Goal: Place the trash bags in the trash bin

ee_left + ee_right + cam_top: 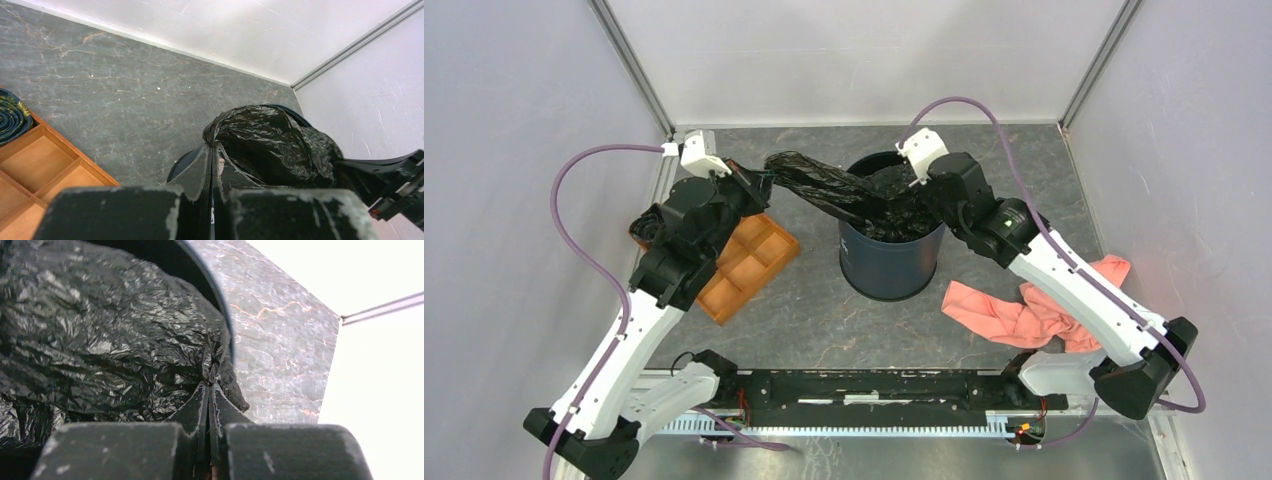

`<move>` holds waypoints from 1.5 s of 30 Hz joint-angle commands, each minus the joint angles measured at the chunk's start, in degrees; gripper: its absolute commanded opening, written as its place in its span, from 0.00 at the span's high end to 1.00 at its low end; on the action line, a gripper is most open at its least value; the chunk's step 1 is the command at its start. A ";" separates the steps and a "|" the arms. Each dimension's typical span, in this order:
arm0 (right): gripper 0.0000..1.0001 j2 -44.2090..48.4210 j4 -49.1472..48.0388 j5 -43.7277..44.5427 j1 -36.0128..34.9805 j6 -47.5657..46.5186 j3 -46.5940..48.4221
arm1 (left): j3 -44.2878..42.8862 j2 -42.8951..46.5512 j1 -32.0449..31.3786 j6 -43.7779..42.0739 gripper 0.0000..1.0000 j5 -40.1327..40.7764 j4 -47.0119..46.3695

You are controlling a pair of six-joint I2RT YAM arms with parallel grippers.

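Top external view: bag [824,190] half in the bin [889,270], stretched over its left rim, near the middle of the table [814,310].
Left fingers [196,172] and right fingers [192,410] each pinch the bag; opposed pulling could tear it or tip the bin.

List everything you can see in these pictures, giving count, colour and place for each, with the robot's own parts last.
trash bags: count unclear, glossy black; one stretch runs from the left gripper to the bin, and more film fills the bin's top.
trash bin: one, dark navy, middle of the table.
compartment tray: one, orange, left of the bin.
rolled patterned item: one, dark blue-green, at the tray's end.
cloth: one, pink, right of the bin.
table: one, grey marbled.
left gripper: one, black, shut on the bag film left of the bin.
right gripper: one, black, shut on the film at the bin's rim.
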State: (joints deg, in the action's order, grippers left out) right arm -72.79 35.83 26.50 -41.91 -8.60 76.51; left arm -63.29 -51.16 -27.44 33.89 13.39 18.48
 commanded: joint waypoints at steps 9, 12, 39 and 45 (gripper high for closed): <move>0.97 6.91 19.62 6.33 -0.26 8.51 7.25 | -2.95 -4.59 0.02 -3.46 0.98 -9.70 -0.61; 0.94 11.36 20.47 9.22 -0.11 10.43 4.89 | -4.08 -5.89 0.02 -4.42 0.98 -10.52 0.17; 0.18 -2.65 4.25 -35.91 -0.93 -9.33 14.11 | -8.86 -8.34 0.02 -4.30 0.98 -17.09 1.26; 0.22 0.59 -0.53 -41.03 -0.95 -9.13 5.69 | -9.37 -9.29 0.02 -3.57 0.98 -16.28 0.95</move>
State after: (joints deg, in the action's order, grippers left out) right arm -75.79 40.88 -9.56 -42.72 -16.99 85.58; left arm -70.26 -59.70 -27.44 32.47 -4.14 20.53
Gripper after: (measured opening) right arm 0.778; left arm 0.028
